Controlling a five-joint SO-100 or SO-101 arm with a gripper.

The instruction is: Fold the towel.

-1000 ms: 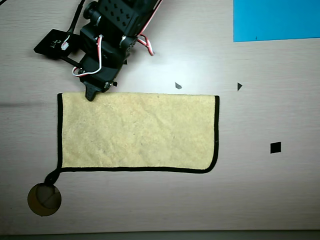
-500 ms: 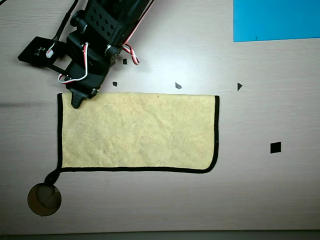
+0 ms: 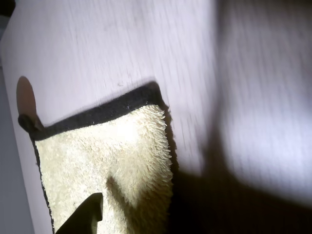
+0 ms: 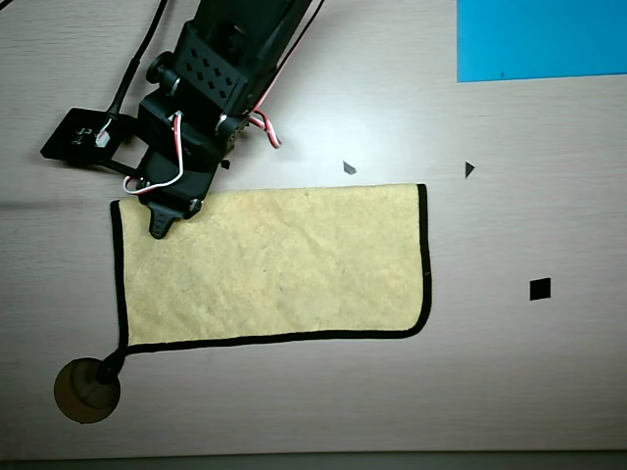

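Note:
The pale yellow fuzzy towel (image 4: 274, 264) lies flat on the table in the overhead view. It has black trim on its left, bottom and right edges and none on its top edge. Its black loop (image 4: 110, 367) is at the lower left corner. My gripper (image 4: 162, 221) is over the towel's upper left corner, with one dark fingertip on or just above the cloth. In the wrist view the towel (image 3: 112, 161) fills the lower left, and one dark fingertip (image 3: 90, 214) shows over it. The other jaw is hidden.
A bright blue sheet (image 4: 541, 39) lies at the top right. A brown disc (image 4: 86, 392) sits by the loop and also shows in the wrist view (image 3: 25, 95). A small black board (image 4: 78, 137) with a cable lies left of the arm. Small black marks (image 4: 540, 289) dot the table.

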